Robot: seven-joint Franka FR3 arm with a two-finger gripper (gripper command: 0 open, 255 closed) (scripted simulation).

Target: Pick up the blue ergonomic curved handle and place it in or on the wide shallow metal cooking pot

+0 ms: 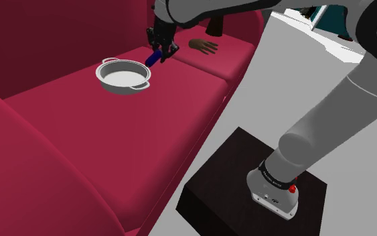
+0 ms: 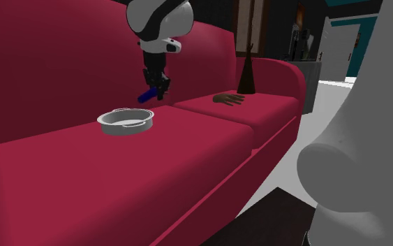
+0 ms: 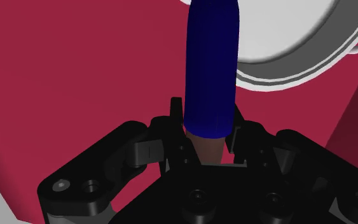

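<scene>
One gripper [image 3: 208, 124] clasps one blue handle [image 3: 213, 57] (one pot [image 1: 123, 79] nearby).

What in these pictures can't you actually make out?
Wrist view: the picture's edge cuts off the far end of the blue handle in the gripper.
Same view: the pot is mostly beyond the edge.

Recorded a crimson sofa [image 1: 80, 127] with two seat cushions. Found a shallow grey two-handled pot [image 1: 123, 88] resting on one cushion, near the pincer [image 1: 161, 53] and lower than it. Found a brown hand-shaped item [image 1: 203, 45] lying flat on the neighbouring cushion, on the pincer's other side. Noted the cushion seam running near the pincer.
</scene>
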